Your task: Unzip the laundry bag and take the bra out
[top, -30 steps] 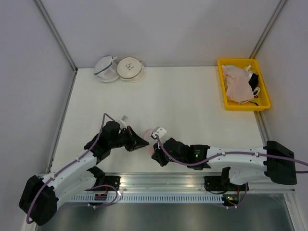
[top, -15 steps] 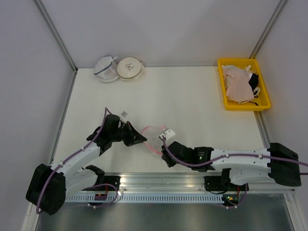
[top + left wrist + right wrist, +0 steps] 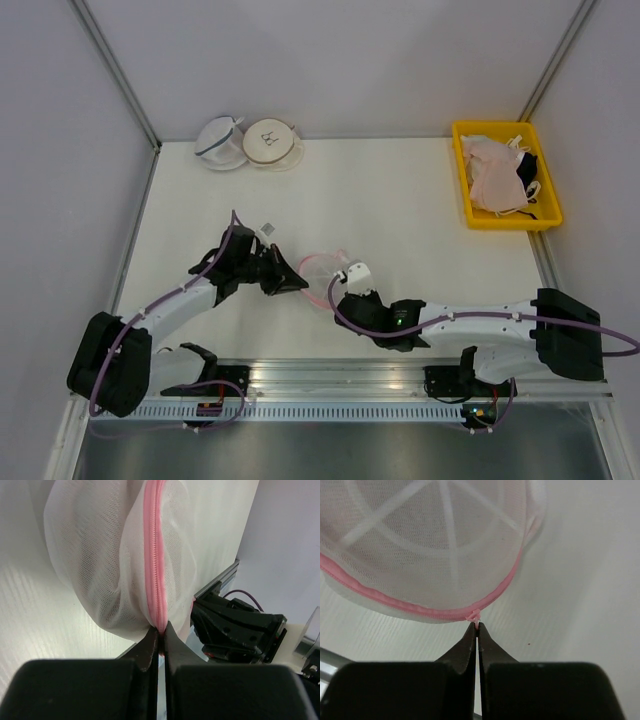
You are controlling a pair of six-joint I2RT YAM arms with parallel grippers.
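laundry bag (image 3: 322, 268) suspended between both arms near the table's (image 3: 400, 200) front edge. left gripper (image 3: 161, 635) pinches the pink zipper seam (image 3: 152, 555), presumably as an anchor; right gripper (image 3: 477, 629) is clamped on the zipper pull (image 3: 474, 615), apparently to draw it open (bra not visible through the mesh).

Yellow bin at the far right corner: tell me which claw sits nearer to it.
Right. The right claw pinches the laundry bag on the side facing the yellow bin. The left claw grips its opposite side, farther away.
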